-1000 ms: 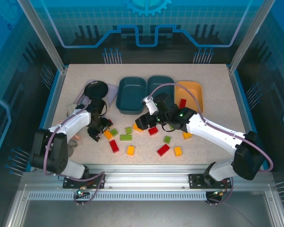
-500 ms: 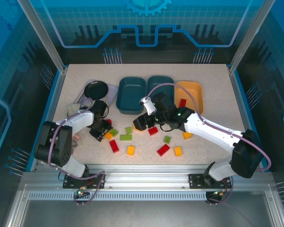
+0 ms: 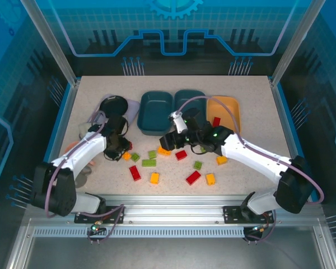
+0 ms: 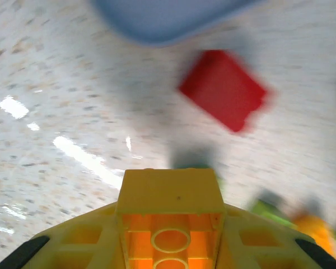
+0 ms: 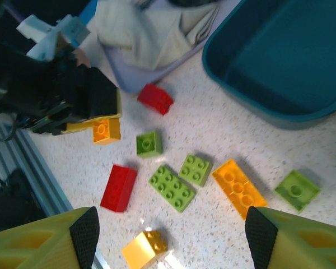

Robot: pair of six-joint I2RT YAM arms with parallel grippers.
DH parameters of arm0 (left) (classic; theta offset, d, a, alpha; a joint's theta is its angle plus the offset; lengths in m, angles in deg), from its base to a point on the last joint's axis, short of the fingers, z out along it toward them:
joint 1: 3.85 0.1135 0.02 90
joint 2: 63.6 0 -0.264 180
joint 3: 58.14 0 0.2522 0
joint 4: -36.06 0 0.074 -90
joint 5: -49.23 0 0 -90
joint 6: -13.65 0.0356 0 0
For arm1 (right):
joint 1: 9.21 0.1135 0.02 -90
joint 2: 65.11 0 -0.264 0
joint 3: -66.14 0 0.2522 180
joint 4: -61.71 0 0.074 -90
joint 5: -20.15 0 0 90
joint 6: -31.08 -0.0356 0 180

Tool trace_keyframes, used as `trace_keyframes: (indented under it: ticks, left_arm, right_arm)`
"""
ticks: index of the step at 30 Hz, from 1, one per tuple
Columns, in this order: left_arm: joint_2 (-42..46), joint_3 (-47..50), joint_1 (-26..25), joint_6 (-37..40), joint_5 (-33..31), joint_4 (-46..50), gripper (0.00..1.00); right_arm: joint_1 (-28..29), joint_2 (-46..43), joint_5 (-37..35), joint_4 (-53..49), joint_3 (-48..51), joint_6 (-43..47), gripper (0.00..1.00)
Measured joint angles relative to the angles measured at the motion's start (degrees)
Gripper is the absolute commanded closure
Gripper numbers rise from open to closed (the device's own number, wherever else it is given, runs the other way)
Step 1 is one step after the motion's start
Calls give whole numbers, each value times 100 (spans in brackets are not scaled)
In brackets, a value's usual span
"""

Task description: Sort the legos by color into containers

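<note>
My left gripper (image 3: 122, 152) is shut on an orange-yellow lego (image 3: 126, 156); in the left wrist view its hollow underside (image 4: 171, 221) faces the camera between the yellow fingers (image 4: 73, 244). A red lego (image 4: 224, 89) lies just beyond. My right gripper (image 3: 171, 143) hangs open (image 5: 173, 241) over loose legos: a green flat brick (image 5: 172, 188), a long orange one (image 5: 239, 188), a red one (image 5: 119, 188). Two dark teal containers (image 3: 155, 115) (image 3: 189, 101) and a pale orange one (image 3: 227, 106) stand behind, with a red lego (image 3: 216, 121) at the orange one's near edge.
A black round bowl (image 3: 113, 105) on a pale lavender plate sits at the back left, with a crumpled cloth (image 5: 151, 28) beside it. More legos (image 3: 193, 177) lie scattered toward the near edge. The two grippers are a few hand widths apart.
The left arm's elbow swung outward, and its gripper with the orange-yellow lego shifted slightly away from the near edge. The right gripper drifted left, then back a little.
</note>
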Motion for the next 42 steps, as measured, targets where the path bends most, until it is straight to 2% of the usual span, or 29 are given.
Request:
trace_keyframes:
  ticks: [5,11,17,23,25,29,33,38,42]
  left_arm:
    - [-542,-1714,-229,505,-7,98,70]
    - [-2544,-3899,-372,1244,52,66,71]
    - [-4631,-5807,-376,1711,105,271,70]
    - [-5995,-7143,-376,1967,162,634,67]
    - [-6177,-7248,-376,2026,162,693,64]
    - [-6279,-7254,-376,2048,168,868,41]
    - [-6275,-7259,-376,2074,214,903,28]
    - [-6142,-7252,-402,2140,249,942,20]
    - [-5320,-6673,-505,2170,251,761,16]
  right_arm:
    - [-490,-492,-264,407,94,-470,26]
    - [-1047,-592,-540,619,275,-1040,26]
    - [-1346,-616,-686,417,297,-1207,26]
    - [-1443,-776,-708,55,332,-1202,26]
    - [-1451,-815,-732,-111,350,-1200,26]
    - [-1453,-870,-929,-533,387,-1213,26]
    - [-1445,-1003,-1252,-916,612,-1506,26]
    - [-1217,-938,-1814,-1453,876,-2234,22]
    - [-1040,-549,-2100,-1547,975,-2894,18]
